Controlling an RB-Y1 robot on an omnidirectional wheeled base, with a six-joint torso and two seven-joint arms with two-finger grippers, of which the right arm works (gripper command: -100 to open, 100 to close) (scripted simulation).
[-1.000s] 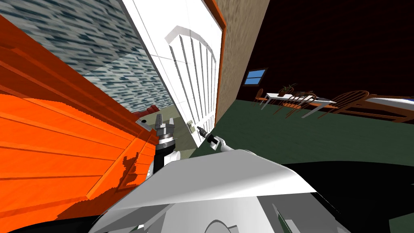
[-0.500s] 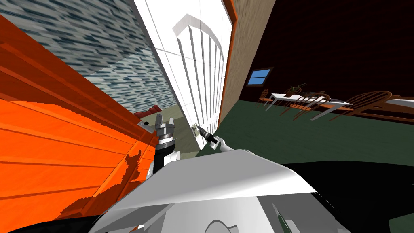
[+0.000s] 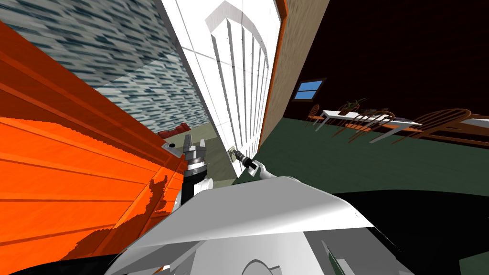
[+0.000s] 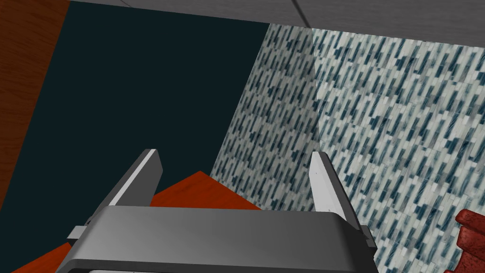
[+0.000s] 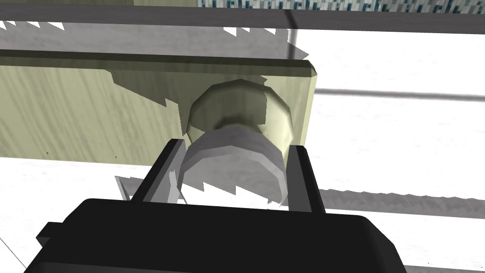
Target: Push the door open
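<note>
The right pincer (image 5: 235, 148) clamped on the knob (image 5: 237, 166)
The knob lies between its fingers, against the white door (image 3: 241, 86); left pincer (image 4: 234, 159) apart, nearby.

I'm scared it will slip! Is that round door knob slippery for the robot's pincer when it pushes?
Probably a bit: the door knob is round and smooth, and the right pincer presses only its sides. It looks stiff on its plate, so it should not bend. The white door is tall, so likely heavy.
</note>
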